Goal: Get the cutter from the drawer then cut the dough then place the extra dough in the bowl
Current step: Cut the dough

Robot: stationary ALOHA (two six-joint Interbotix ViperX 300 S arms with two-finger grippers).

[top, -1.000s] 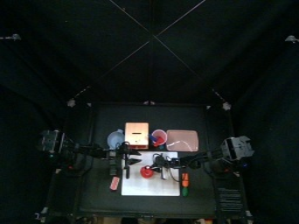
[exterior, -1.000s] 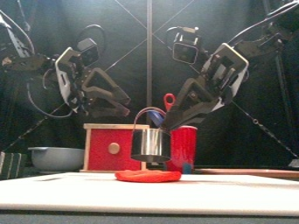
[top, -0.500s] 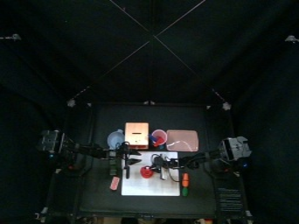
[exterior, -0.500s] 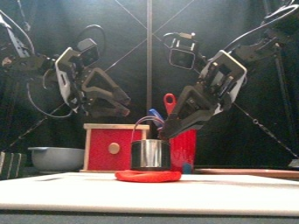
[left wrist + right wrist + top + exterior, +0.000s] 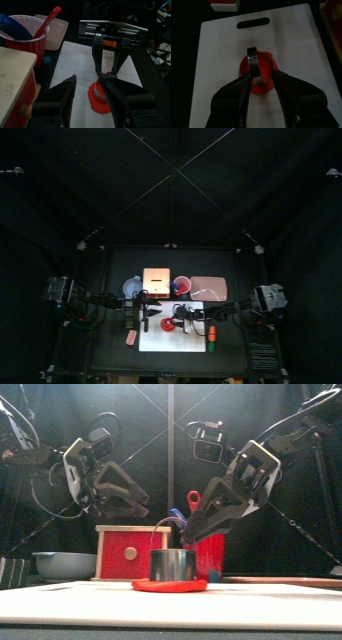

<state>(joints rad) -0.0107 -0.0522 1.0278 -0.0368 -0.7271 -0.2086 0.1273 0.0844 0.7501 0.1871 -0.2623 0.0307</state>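
Low at the left, the blue-grey bowl [image 5: 60, 564] waits well apart from the dough. The left tool [image 5: 138, 511] hangs in front of the wooden box [image 5: 131, 552], jaws spread and holding nothing. In front of the box, the cutter [image 5: 173, 564] stands on the red dough [image 5: 170, 585], which lies flat on the white cutting board [image 5: 218, 60]. The right tool [image 5: 185, 534] has opened around the cutter's wire handle from above, with the red cup [image 5: 211, 549] just behind. I'd say fetching is done and cutting is under way. Next comes a straight, firm press down, then a clean lift. After that the outer dough must be picked up and carried left to the bowl.
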